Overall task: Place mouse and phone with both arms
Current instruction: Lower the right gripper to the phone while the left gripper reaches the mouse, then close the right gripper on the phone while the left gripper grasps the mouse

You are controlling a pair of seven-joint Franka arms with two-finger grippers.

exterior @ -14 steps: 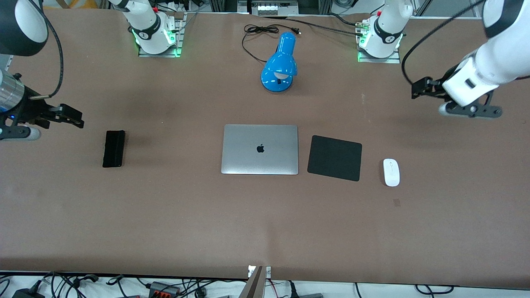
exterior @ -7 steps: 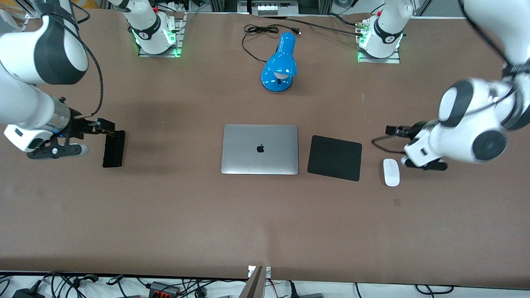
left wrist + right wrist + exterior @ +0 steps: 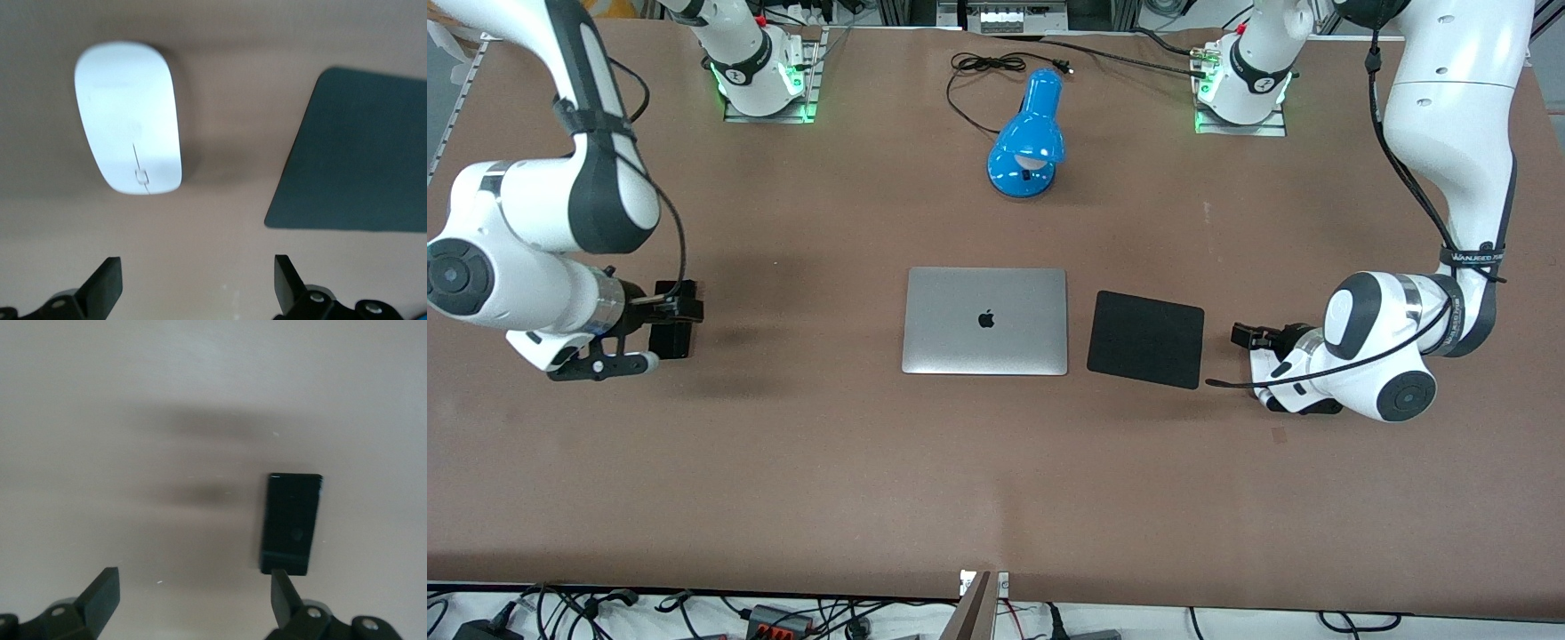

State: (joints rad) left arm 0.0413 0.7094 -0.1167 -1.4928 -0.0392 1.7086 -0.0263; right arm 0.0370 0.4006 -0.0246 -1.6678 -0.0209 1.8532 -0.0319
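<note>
- Left gripper: you will see its jaws spread wide and holding nothing, positioned over the mouse, which lies flat on the table and is not between the fingers.
- Right gripper: its jaws are likewise wide apart and empty, positioned over the phone, which lies flat on the table nearer one finger than the other.
- Mouse location: beside the mouse pad, toward the left arm's end of the table; the pad lies beside the closed laptop.
- Phone location: well apart from the laptop, toward the right arm's end of the table.
- Progress: treat the task as barely started. Neither item is gripped or lifted; both grasps and both placements remain.
- Arm pose: each arm is folded low with its wrist pointing down at its item.
- Next move, as judged: centre each item between the jaws before closing.
</note>
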